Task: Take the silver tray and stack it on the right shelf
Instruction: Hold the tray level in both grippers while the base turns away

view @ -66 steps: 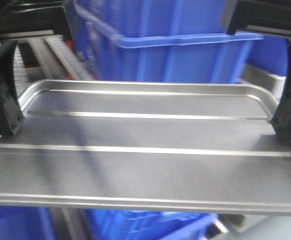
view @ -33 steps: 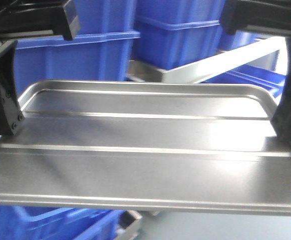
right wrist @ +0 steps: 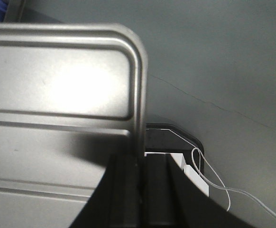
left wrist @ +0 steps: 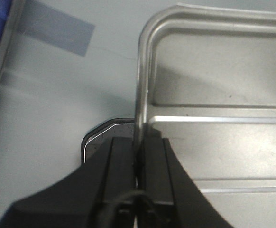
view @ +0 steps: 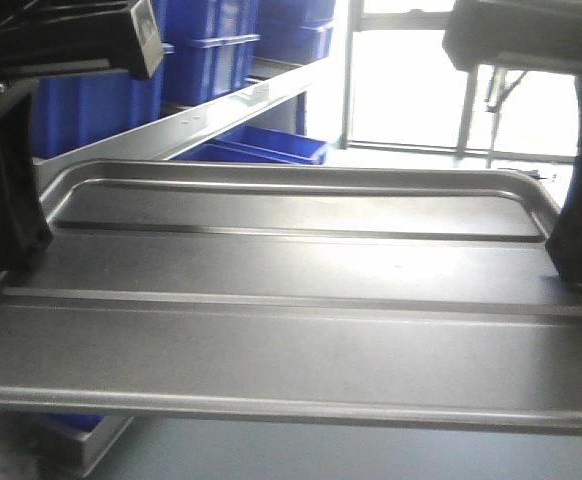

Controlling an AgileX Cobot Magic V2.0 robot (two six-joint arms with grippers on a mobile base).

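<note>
The silver tray (view: 291, 300) fills the front view, held level in the air with its two long ridges running left to right. My left gripper (view: 11, 255) is shut on the tray's left rim, and my right gripper (view: 576, 265) is shut on its right rim. In the left wrist view the rim (left wrist: 139, 109) runs straight into the closed black fingers (left wrist: 121, 166) of my left gripper (left wrist: 138, 152). The right wrist view shows the tray's rounded corner (right wrist: 135, 47) and the rim pinched in my right gripper (right wrist: 139, 164). The right shelf is out of view.
Behind the tray on the left stands a rack with a sloping steel rail (view: 231, 105) and blue bins (view: 211, 50) above and below it. A bright window (view: 411, 80) lies ahead on the right. Grey floor (right wrist: 223, 57) shows under the tray, with a blue tape patch (left wrist: 57, 31).
The background has swept leftwards: the blue bins that filled the view behind the tray now sit at the left, and a bright window has come into view. The tray stays gripped on both rims.
</note>
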